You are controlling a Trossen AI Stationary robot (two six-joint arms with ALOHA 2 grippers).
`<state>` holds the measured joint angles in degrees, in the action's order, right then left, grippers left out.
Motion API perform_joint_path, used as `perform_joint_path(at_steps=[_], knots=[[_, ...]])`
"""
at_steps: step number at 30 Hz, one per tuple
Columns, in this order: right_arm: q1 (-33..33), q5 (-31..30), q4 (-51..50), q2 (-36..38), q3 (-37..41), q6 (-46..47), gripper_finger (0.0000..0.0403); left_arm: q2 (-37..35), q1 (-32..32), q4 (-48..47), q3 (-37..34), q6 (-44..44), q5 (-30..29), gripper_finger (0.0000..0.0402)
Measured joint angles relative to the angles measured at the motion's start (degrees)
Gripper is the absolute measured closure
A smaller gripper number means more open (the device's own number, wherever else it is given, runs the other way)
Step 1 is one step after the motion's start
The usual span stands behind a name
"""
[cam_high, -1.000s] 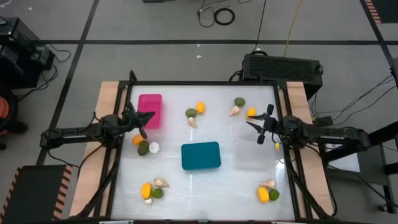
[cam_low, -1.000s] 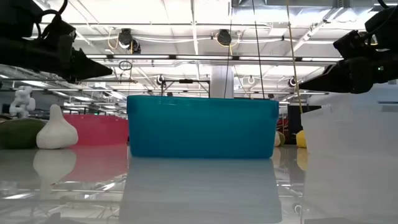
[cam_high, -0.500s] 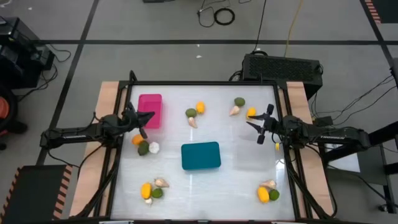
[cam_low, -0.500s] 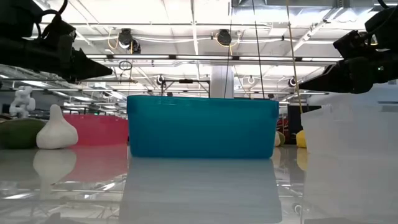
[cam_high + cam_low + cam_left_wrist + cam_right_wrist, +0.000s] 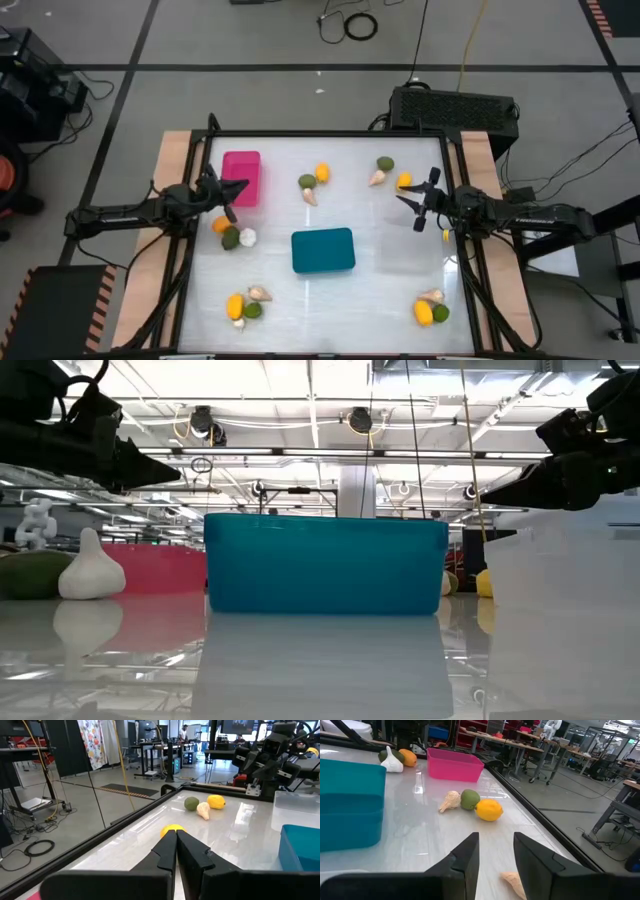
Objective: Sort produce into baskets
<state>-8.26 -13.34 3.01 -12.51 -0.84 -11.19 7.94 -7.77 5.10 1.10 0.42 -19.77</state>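
Overhead, clear basket [image 5: 413, 250] barely discernible, left hand [image 5: 232, 192] closed and empty, right hand [image 5: 416, 201] parted, empty.

Pink basket [image 5: 241, 177], teal basket [image 5: 323, 250] — yellow, green, beige produce [image 5: 313, 182]

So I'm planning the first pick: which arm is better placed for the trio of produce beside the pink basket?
Probably left. The left gripper, shut, hovers by the pink basket, close to that produce trio. The right gripper, open, is across the table.
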Motion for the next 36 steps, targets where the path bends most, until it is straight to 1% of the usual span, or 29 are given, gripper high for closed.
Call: perform_joint_path(at_steps=[34,36], knots=[[-0.01,-0.01,0.01,0.01,0.00,0.01,0.0289,0.02,0.00,-0.02,0.02,-0.02,-0.02,0.0385],[0.01,0.02,0.24,0.00,0.01,1.89,0.0289,0.00,0.02,0.00,0.00,0.00,0.00,0.0385]])
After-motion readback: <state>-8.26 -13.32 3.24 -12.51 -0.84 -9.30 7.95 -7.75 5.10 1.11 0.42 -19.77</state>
